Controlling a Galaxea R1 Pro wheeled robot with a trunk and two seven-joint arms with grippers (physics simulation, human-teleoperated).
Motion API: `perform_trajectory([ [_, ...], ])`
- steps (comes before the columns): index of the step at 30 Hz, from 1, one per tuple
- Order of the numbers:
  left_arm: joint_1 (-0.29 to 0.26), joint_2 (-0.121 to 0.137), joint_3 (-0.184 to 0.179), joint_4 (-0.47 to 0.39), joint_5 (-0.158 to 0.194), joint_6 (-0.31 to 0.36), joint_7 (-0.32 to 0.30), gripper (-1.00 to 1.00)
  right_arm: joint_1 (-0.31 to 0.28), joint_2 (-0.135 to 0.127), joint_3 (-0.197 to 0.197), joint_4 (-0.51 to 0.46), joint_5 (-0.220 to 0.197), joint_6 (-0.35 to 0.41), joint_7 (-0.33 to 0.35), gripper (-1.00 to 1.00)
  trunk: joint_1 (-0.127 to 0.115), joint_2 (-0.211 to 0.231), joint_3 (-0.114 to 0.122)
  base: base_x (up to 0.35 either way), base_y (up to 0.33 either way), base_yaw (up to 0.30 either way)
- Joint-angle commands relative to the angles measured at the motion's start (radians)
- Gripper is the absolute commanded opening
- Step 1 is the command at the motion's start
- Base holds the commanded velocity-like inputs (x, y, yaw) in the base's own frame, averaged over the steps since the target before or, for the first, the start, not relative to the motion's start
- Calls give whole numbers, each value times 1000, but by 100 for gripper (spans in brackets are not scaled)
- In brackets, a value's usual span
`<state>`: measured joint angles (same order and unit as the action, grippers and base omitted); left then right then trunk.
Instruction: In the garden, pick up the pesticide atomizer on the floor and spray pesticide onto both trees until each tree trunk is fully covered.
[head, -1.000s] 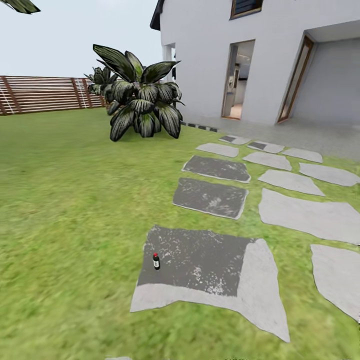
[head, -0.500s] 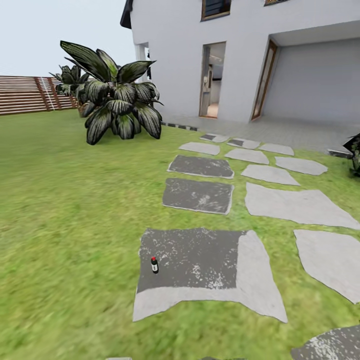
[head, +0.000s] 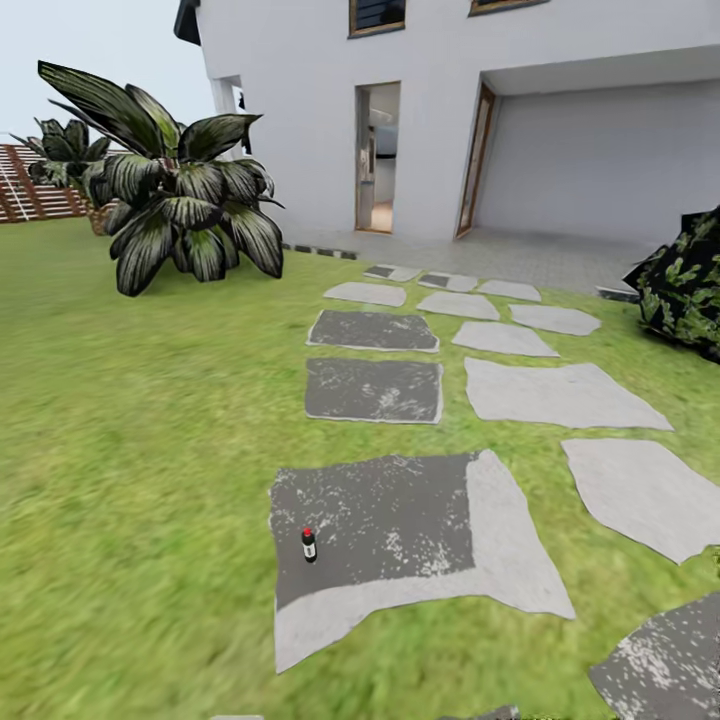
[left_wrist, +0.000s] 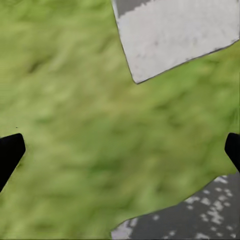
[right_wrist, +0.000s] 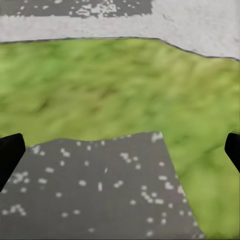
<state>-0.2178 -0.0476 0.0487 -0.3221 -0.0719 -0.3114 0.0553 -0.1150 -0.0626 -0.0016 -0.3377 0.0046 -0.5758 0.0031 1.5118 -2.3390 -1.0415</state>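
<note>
Open lawn and paving ahead, with plants only at the edges.

From my seat, the small dark bottle with a red cap (head: 309, 545) stands alone at 12 o'clock on the near grey stepping stone (head: 420, 540), with bare slab and green grass lawn (head: 140, 420) all round it, so I see room on every side. The broad dark-leaved plant (head: 170, 200) at 10 o'clock and the dark leafy bush (head: 690, 285) at 2 o'clock stand well apart from it. Under both wrists I see only flat grass and stone between the wide-spread black fingertips (left_wrist: 9, 152).
</note>
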Motion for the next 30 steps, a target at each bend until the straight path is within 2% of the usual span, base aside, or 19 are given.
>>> perform_trajectory([
  [1,0,0,0,0,0,0,0,100,0,0,0,0,0,0,0,100,0,0,0,87,338,-285],
  [30,0,0,0,0,1,0,0,100,0,0,0,0,0,0,0,100,0,0,0,21,338,-285],
])
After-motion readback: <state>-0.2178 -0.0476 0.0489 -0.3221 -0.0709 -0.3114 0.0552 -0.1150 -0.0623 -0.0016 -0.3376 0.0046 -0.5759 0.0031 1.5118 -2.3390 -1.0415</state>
